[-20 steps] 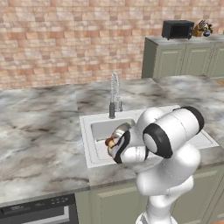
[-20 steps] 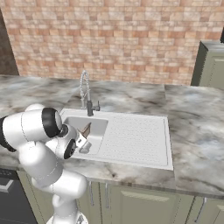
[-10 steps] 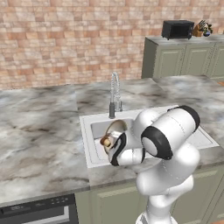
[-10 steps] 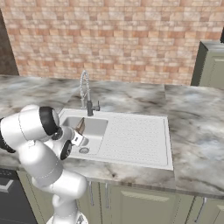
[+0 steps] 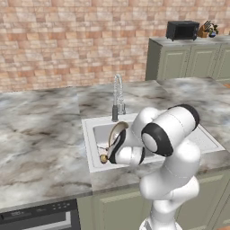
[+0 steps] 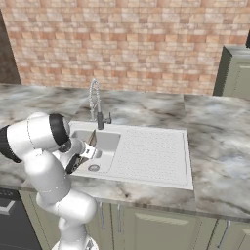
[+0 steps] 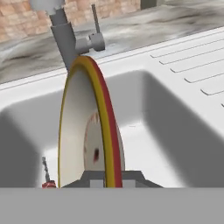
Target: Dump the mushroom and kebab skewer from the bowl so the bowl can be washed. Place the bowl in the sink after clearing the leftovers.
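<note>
One bowl (image 7: 87,131) edge-up in sink (image 7: 175,100)

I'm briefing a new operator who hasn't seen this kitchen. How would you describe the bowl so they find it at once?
Find the white sink sunk into the marble counter, under the coiled chrome faucet. Over its basin the gripper clamps the bowl by its rim, stood on edge. It is the only round dish there: cream inside, yellow-and-red rim.

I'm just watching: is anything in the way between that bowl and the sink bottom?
Nothing visible blocks it. The bowl hangs on edge inside the sink, held by the claw; a skewer tip lies beside it.
</note>
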Available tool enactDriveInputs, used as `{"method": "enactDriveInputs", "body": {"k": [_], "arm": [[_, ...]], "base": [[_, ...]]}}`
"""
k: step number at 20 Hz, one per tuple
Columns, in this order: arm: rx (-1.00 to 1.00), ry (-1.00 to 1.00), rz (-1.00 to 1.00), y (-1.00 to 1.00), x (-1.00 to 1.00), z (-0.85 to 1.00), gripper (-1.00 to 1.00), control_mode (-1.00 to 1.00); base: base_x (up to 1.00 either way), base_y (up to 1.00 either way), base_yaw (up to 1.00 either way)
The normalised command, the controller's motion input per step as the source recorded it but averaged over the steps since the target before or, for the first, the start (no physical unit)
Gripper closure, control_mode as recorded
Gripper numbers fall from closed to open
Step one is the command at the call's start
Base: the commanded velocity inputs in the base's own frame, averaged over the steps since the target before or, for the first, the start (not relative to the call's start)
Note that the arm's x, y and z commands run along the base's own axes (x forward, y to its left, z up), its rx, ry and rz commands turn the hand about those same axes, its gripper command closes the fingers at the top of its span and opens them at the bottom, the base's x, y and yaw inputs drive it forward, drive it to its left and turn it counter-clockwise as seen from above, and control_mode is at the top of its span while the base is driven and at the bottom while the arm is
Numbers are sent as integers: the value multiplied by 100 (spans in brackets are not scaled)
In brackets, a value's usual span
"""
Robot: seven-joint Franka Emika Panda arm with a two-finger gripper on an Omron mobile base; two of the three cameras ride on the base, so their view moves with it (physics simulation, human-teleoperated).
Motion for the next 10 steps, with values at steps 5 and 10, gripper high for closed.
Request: {"method": "enactDriveInputs", "body": {"k": [5, 10], "arm": [[-21, 0, 0, 13, 0, -11, 100, -100], [-11, 0, 0, -3, 3, 0, 100, -100]], "base": [[0, 0, 0], [0, 0, 0]]}}
